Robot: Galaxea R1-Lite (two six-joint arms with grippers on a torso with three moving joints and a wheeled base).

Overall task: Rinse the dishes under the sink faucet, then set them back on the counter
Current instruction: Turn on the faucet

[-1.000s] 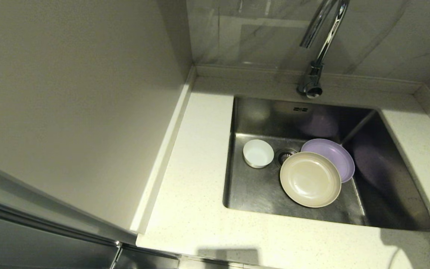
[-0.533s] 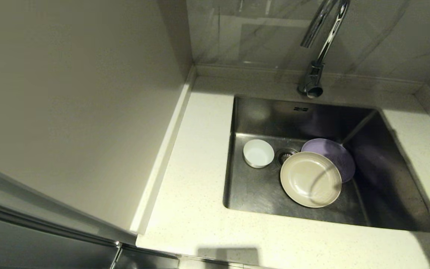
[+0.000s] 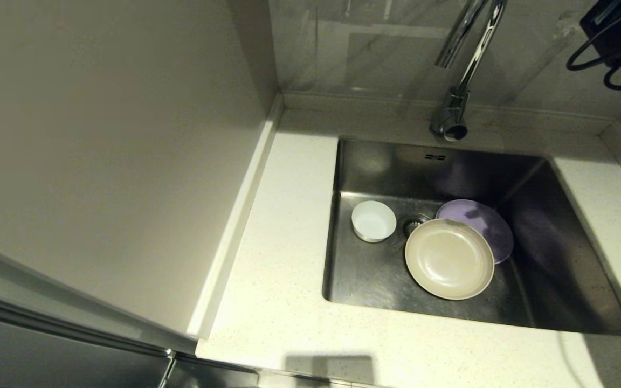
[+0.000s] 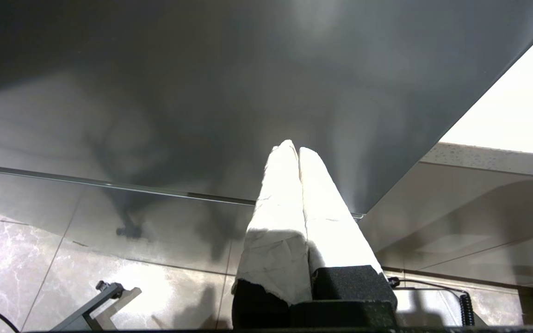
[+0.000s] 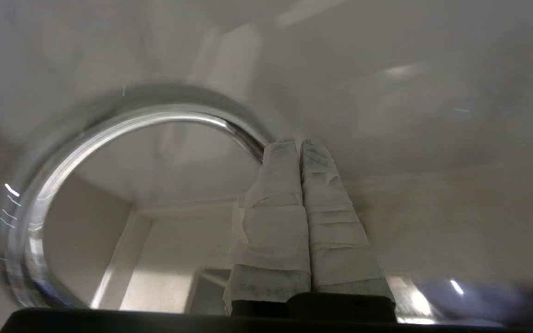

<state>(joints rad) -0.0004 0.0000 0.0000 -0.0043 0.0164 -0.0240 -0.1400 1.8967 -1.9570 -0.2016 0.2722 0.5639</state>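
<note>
Nearest you, in front of the sink (image 3: 569,258), the pale speckled counter (image 3: 289,302) runs along the near edge and up the sink's left side, meeting a raised rim of the same stone at the back.

Look down into the sink and you will find all three dishes on its floor. The cream plate (image 3: 449,258) sits closest to the near wall, right of the drain (image 3: 412,223). Its far edge overlaps the purple plate (image 3: 485,223), which lies partly beneath it, farther back and to the right. The small white bowl (image 3: 373,221) stands upright just left of the drain, apart from both plates.

Behind the sink, the faucet (image 3: 464,64) rises from its base on the back ledge and arches toward you over the basin.

Your right gripper (image 5: 299,150) is up high, right of the faucet; the head view shows only a dark piece of the arm with looping cables (image 3: 612,37) in the top right corner. From its wrist view you can see its padded fingers (image 5: 322,217) pressed together on nothing, tips close by the faucet's curved spout (image 5: 123,127).

Your left gripper (image 4: 298,152) is away from the sink, above counter level, fingers clenched and empty, facing a dark cabinet panel (image 4: 201,92).
</note>
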